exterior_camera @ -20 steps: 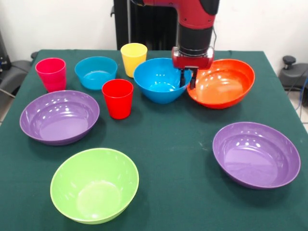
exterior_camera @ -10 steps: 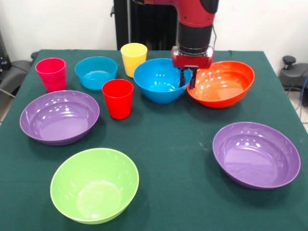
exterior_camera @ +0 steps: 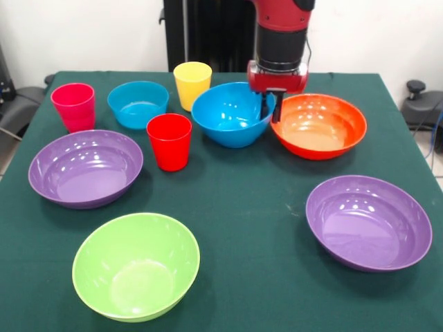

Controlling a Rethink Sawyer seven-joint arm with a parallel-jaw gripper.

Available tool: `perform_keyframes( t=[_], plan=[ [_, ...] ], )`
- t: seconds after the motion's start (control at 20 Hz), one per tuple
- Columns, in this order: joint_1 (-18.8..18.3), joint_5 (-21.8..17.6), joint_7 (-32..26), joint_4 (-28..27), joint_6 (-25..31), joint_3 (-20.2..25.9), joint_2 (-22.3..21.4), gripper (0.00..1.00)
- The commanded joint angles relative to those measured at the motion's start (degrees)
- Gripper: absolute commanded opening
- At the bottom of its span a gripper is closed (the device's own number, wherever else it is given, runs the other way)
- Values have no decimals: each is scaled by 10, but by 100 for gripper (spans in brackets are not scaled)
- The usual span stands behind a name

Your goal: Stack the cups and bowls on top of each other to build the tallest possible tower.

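A: Where's the deep blue bowl [exterior_camera: 232,114]?

B: Right at the claw [exterior_camera: 271,109]. Its rim on the orange-bowl side sits between the two fingers, one inside the bowl and one outside. I'd call that a pinch on the rim, and the bowl looks tipped, so the lift has probably begun.

A: And the orange bowl [exterior_camera: 320,126]?

B: Just beside the claw on the other side, flat on the green table [exterior_camera: 249,200], touching or nearly touching the blue one.

A: Everything else?

B: The yellow cup [exterior_camera: 192,84] and the small blue bowl [exterior_camera: 138,104] lie beyond the gripped bowl from the claw, the red cup [exterior_camera: 169,141] nearer the camera, the pink cup [exterior_camera: 73,106] farthest off. Two purple bowls [exterior_camera: 86,167] and the lime bowl [exterior_camera: 136,265] are well apart from it. Nothing is nested yet.

A: So, next?

B: My guess: raise the blue bowl clear, carry it over a wider bowl and release it centred, without clipping the orange rim.
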Motion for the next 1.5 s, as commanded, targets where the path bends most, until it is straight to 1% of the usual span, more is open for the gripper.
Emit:
perform_keyframes(
  t=[0.05,0.3,0.85,1.2,1.3,1.35,1.45,1.5],
  plan=[
    [18,10,94,25,32,37,-25,0],
    [27,15,101,39,35,32,-42,0],
    [28,19,105,38,21,31,-34,0],
    [34,23,106,34,23,22,-36,0],
    [41,23,108,35,20,15,-47,0],
    [50,22,105,33,26,8,-61,0],
    [66,32,100,33,83,-4,-107,0],
    [73,36,99,32,104,-10,-123,0]
  ],
)
